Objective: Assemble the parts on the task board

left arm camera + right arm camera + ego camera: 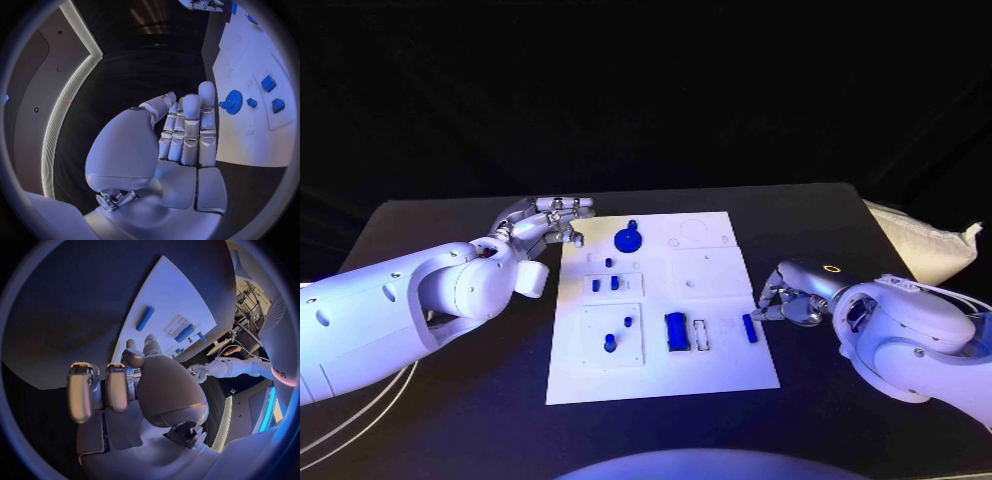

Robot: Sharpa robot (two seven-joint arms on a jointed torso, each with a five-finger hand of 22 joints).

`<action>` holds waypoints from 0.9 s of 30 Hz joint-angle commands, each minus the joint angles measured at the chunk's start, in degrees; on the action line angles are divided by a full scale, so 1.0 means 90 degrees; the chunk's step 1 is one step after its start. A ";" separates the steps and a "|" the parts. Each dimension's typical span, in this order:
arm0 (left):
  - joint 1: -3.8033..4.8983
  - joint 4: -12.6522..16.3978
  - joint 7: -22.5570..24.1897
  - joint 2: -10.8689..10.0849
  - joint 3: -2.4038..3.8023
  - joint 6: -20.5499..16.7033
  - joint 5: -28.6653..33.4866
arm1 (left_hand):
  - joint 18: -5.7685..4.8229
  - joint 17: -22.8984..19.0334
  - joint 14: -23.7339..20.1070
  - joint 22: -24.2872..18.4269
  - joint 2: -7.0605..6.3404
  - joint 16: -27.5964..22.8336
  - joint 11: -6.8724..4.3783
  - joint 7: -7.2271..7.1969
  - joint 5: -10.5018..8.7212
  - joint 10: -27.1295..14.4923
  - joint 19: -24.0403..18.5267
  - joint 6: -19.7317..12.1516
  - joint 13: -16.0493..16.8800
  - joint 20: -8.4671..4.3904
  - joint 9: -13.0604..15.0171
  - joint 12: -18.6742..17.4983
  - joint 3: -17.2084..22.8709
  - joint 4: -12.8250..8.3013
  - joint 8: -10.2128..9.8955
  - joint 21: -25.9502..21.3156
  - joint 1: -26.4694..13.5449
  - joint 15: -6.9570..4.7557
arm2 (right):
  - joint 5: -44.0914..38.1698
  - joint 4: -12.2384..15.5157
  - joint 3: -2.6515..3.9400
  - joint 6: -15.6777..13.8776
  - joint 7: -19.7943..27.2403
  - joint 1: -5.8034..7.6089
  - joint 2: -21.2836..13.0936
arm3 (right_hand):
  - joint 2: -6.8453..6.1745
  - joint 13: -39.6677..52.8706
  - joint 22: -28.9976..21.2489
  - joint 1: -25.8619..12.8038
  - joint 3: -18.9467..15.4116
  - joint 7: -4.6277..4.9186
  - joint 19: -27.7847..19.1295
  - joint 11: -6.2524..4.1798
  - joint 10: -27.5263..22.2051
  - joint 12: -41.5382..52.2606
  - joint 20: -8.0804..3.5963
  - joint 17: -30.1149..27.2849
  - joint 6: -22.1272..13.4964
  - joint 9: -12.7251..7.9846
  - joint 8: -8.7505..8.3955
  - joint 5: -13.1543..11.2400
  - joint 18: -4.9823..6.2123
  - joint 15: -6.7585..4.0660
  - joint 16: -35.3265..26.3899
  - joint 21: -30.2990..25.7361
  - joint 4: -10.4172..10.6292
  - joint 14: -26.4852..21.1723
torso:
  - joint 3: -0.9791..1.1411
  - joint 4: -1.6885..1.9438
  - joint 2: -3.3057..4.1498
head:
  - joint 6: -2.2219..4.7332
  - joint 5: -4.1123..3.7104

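Both hands hold nothing: left hand (545, 219), fingers straight and together, waits beside the board (718, 370) near the gear (627, 239), while right hand (790, 300), seemingly curled, sits just beside the bar (750, 328), likely ready to grasp.

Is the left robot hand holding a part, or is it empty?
Empty. The left robot hand has its fingers straight and together, with nothing between them; the blue gear lies apart on the task board.
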 commanded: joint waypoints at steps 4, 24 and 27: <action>-0.0016 -0.0006 0.0034 0.0015 0.0004 0.0120 0.0023 | 0.0069 -0.0009 -0.0056 -0.0010 0.0023 -0.0027 -0.0013 -0.0001 0.0026 -0.0038 -0.0022 -0.0029 -0.0001 0.0003 -0.0006 0.0019 -0.0039 -0.0014 0.0043 -0.0028 -0.0038 -0.0001 | -0.0058 -0.0119 -0.0009 0.0433 -0.0072 -0.0070 0.0128 | -0.0039 0.0619 0.0707 -0.0030 -0.0048 0.0027 0.0097 0.0001 0.0220 0.0760 0.0002 0.0602 0.0053 0.0027 -0.0045 0.0011 -0.0085 0.0033 0.0211 0.0101 0.0074 0.0478 | 0.0008 -0.0002 0.0001 | -0.0001 0.0030; -0.0052 -0.0017 0.0020 0.0010 0.0004 0.0122 0.0023 | 0.0069 -0.0009 -0.0056 -0.0010 0.0023 -0.0027 -0.0013 -0.0001 0.0026 -0.0038 -0.0022 -0.0029 -0.0001 0.0003 -0.0006 0.0019 -0.0039 -0.0014 0.0043 -0.0028 -0.0038 -0.0001 | -0.0269 -0.0283 -0.0011 0.0752 -0.0060 -0.0206 0.0461 | -0.0086 0.1074 0.0789 0.0191 -0.0048 0.0026 0.0133 0.0000 0.0291 0.1284 0.0008 0.0757 0.0086 0.0070 -0.0060 0.0036 -0.0103 0.0038 0.0314 0.0154 -0.0015 0.0491 | -0.0002 -0.0001 0.0006 | -0.0047 0.0065; -0.0055 -0.0016 0.0018 0.0009 0.0004 0.0124 0.0023 | 0.0071 -0.0028 -0.0067 -0.0017 0.0026 -0.0033 -0.0013 -0.0001 0.0027 -0.0049 -0.0021 -0.0035 -0.0002 0.0003 -0.0005 0.0038 -0.0047 -0.0023 0.0052 -0.0040 -0.0026 -0.0003 | -0.0544 -0.0292 -0.0011 0.0923 -0.0058 -0.0214 0.0491 | -0.0117 0.1099 0.0796 0.0271 -0.0045 0.0028 0.0134 0.0003 0.0277 0.1301 0.0010 0.0767 0.0084 0.0076 -0.0066 0.0028 -0.0104 0.0039 0.0319 0.0158 -0.0072 0.0491 | -0.0005 -0.0002 0.0001 | -0.0054 0.0062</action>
